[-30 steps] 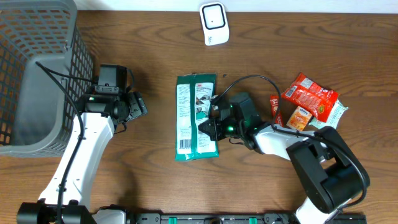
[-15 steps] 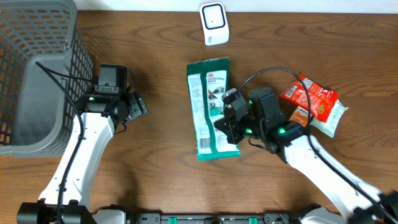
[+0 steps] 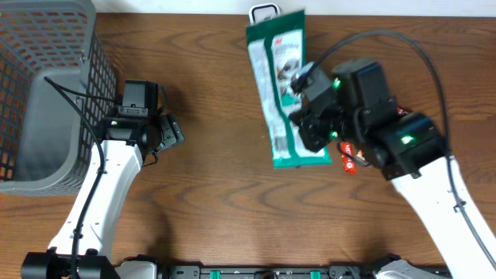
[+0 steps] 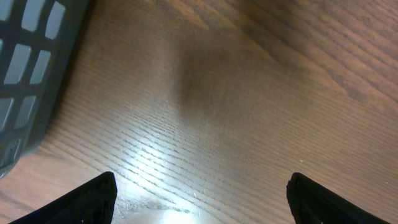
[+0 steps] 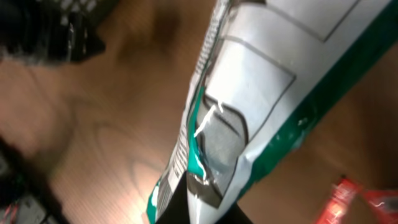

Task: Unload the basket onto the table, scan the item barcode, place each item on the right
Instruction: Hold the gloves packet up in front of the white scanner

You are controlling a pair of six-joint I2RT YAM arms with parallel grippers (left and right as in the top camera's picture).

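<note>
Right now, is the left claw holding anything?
No, the left claw stands wide open over bare table beside the basket, with nothing in it.

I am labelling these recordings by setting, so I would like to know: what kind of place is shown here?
Probably a mock shop checkout on a wooden table: a small white scanner at the far edge, a green packet held close to it, and a grey mesh basket on the left.

Grey basket [image 3: 97, 77] on wooden table [image 3: 209, 209], red packet [image 5: 341, 198] opposite
</note>
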